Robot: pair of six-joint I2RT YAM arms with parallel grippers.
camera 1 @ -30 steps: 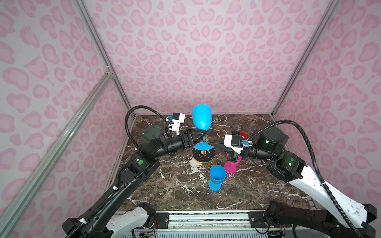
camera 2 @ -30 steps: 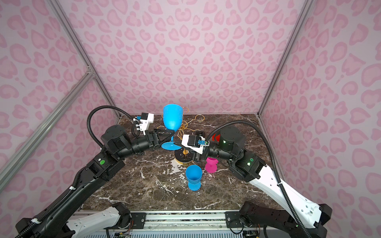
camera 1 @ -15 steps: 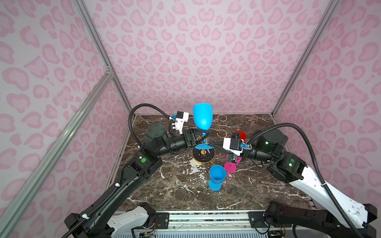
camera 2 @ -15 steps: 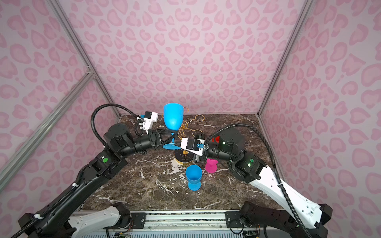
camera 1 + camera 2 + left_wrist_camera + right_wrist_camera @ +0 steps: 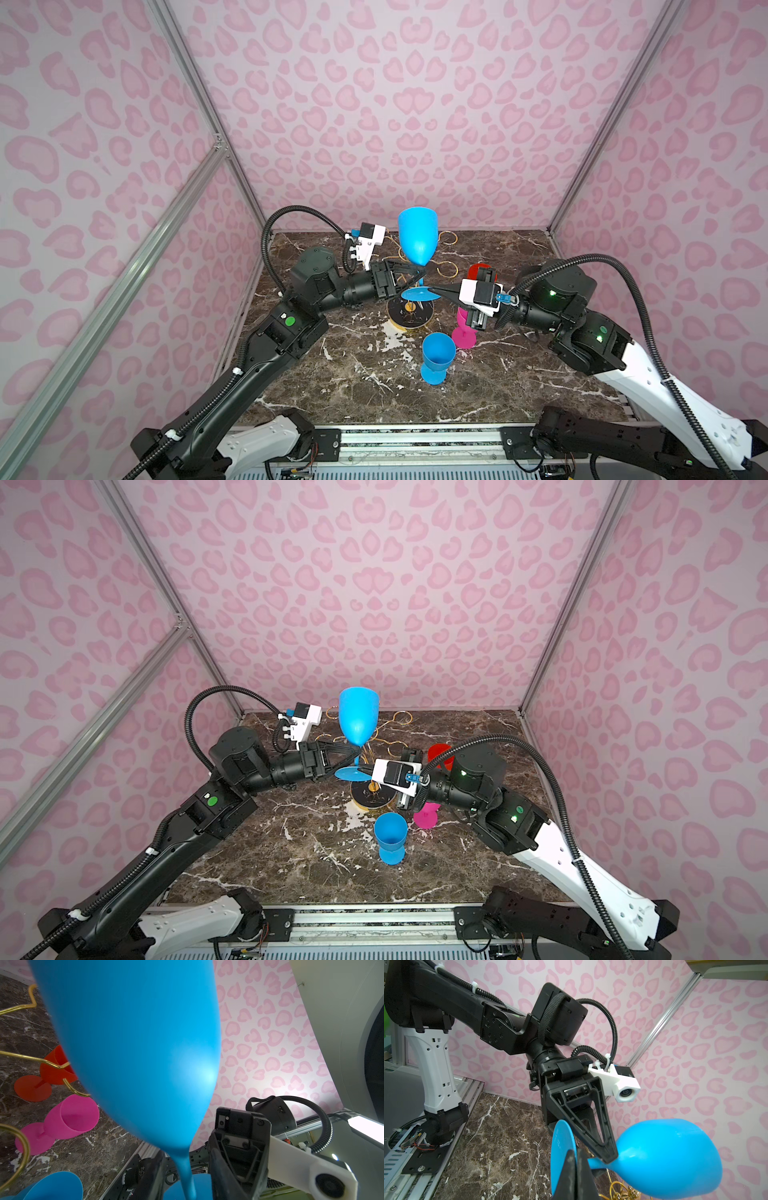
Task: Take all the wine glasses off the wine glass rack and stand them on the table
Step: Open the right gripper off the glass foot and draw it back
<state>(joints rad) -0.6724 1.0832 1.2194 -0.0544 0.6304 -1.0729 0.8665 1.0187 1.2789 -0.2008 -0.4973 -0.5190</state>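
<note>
A blue wine glass (image 5: pixel 417 237) (image 5: pixel 358 719) stands upright in the air over the middle of the wine glass rack (image 5: pixel 409 318) (image 5: pixel 372 798), a gold wire stand on a round black base. My left gripper (image 5: pixel 423 274) (image 5: pixel 357 752) comes in from the left and is closing around the stem just under the bowl. My right gripper (image 5: pixel 434 289) (image 5: pixel 363 771) (image 5: pixel 576 1153) is shut on the rim of the glass's flat foot. The bowl (image 5: pixel 135 1043) fills the left wrist view. In the right wrist view the left fingertip (image 5: pixel 609 1160) lies across the stem beside the bowl (image 5: pixel 670 1157).
Three other glasses stand on the marble table by the rack: a blue one (image 5: pixel 436 357) in front, a pink one (image 5: pixel 463 332) under my right wrist, a red one (image 5: pixel 478 270) behind it. Gold rack loops (image 5: pixel 446 270) spread behind the held glass. Pink walls enclose three sides.
My left gripper's jaws have narrowed around the stem. The glass and both grippers have drifted slightly to the right. The right gripper stays shut on the foot.
</note>
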